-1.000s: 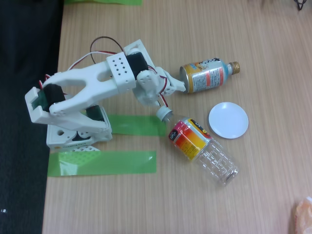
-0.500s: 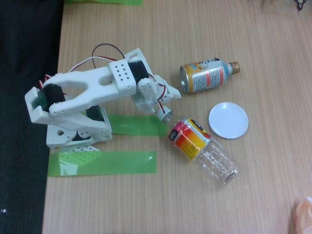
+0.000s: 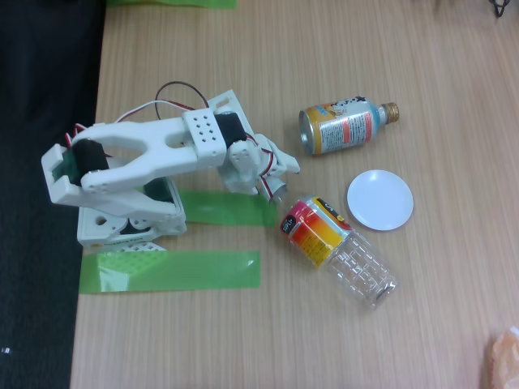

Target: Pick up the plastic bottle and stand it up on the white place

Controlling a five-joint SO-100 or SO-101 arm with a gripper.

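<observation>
The plastic bottle (image 3: 336,247) lies on its side on the wooden table, clear and ribbed, with a red, orange and yellow label. Its neck points up-left and its base points down-right. The white arm's gripper (image 3: 277,183) has come down right at the bottle's white cap, which is largely covered by the fingers. From this height I cannot make out whether the jaws stand apart or press on the cap. The white place (image 3: 379,199), a small round white dish, lies flat just right of the bottle's label end with nothing on it.
A metallic orange-and-blue bottle-can (image 3: 345,126) with a gold cap lies on its side above the dish. Two green tape strips (image 3: 170,270) mark the table by the arm's base (image 3: 126,223). The table's dark left edge (image 3: 85,243) runs beside the base.
The gripper has come down to the bottle's cap. The bottle, dish and bottle-can have not moved.
</observation>
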